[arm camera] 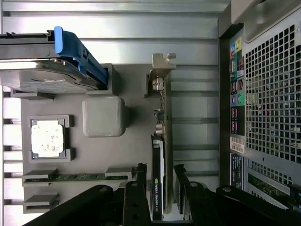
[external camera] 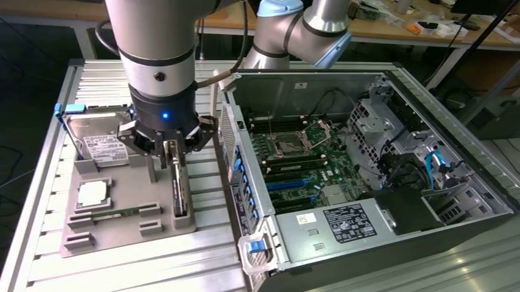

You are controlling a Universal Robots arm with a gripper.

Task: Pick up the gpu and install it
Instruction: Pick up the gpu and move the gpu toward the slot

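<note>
Straddling gpu (arm camera: pixel 162 122), gripper (arm camera: pixel 160 168) had jaws part open, finger each side, nothing clamped. Gpu stood edge-up in gray tray (external camera: pixel 122 228), exterior view's left of computer case (external camera: pixel 293 91), long axis along jaw gap.

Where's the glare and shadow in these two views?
Exterior view: strong sheen down the silver arm; the case is dim inside, darkest toward the exterior view's right. Wrist view: white glare on the hard drive along one edge; the claw reads near-black on both sides of the graphics card.
</note>
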